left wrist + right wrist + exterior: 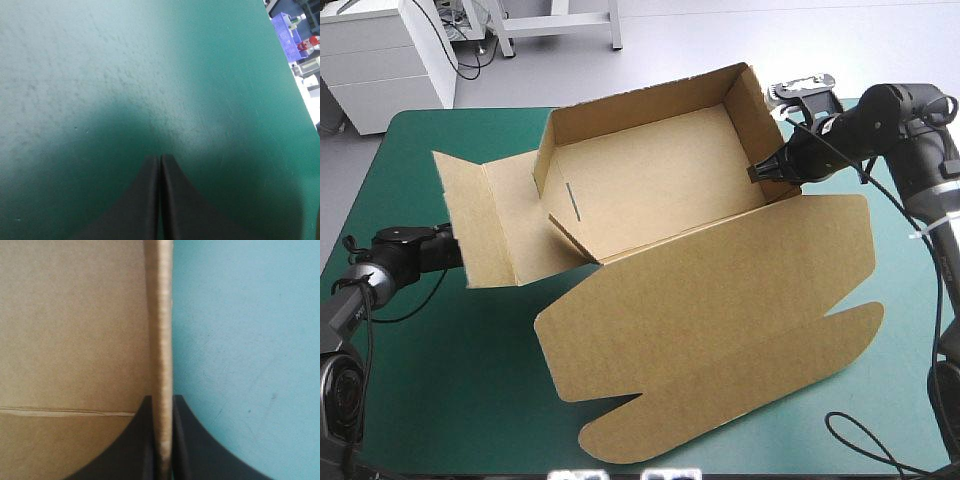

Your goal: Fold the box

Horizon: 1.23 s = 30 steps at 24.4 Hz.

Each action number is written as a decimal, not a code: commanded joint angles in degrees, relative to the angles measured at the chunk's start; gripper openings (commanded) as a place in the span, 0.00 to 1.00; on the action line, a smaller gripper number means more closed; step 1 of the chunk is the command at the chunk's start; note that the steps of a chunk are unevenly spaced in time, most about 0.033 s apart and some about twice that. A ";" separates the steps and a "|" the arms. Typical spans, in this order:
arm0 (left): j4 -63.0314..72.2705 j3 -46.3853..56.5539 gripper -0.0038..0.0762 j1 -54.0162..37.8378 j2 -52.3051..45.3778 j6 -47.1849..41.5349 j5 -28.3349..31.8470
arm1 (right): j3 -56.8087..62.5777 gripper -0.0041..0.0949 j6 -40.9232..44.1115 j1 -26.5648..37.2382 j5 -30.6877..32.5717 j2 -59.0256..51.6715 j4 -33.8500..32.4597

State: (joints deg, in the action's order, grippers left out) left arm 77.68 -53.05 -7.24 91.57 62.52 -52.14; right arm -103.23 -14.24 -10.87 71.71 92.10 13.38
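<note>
Teal-green cover (pixel 450 400) is bearing the box (pixel 650 190) mid-frame, walls half raised, left end lying unfolded; right gripper (pixel 765 171) is clamping its wall, left gripper (pixel 160 157) pinched together, empty

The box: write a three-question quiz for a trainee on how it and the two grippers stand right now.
1. True or false: the right gripper is shut on a raised wall of the box.
2. Fill in the missing word: the lid lies ____ on the table, on the near side of the tray.
3. Choose one: in its own wrist view, what lies ahead of the left gripper?
A. bare teal-green cover
B. the lid
C. a white T-shirt

Key: 1 true; 2 flat; 3 A.
</note>
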 commanded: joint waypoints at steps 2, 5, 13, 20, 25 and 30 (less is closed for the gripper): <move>4.02 -1.63 0.04 0.82 -3.44 -2.33 -1.02 | -1.60 0.02 0.57 0.26 -2.38 -1.04 2.06; 4.42 -1.63 0.04 0.82 -4.28 -3.18 -1.49 | -1.60 0.02 0.81 0.26 -2.91 -0.41 1.94; 4.70 -1.63 0.04 1.38 -9.72 -5.07 -1.52 | -1.60 0.02 1.23 0.26 -2.13 3.07 1.80; 5.51 -1.63 0.04 1.38 -12.40 -6.40 0.27 | -1.60 0.03 2.22 -0.58 -2.10 4.17 0.87; -1.68 -2.66 0.04 5.08 -18.88 -9.55 10.96 | -1.60 0.03 6.63 -6.56 -4.56 4.17 -8.94; -9.19 -5.14 0.04 8.67 -21.13 -16.03 13.46 | -1.60 0.03 8.32 -8.26 -6.04 4.17 -10.23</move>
State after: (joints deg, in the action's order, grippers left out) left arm 68.36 -55.40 -0.08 72.59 49.67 -39.66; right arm -103.23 -7.05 -18.58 69.05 99.05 3.21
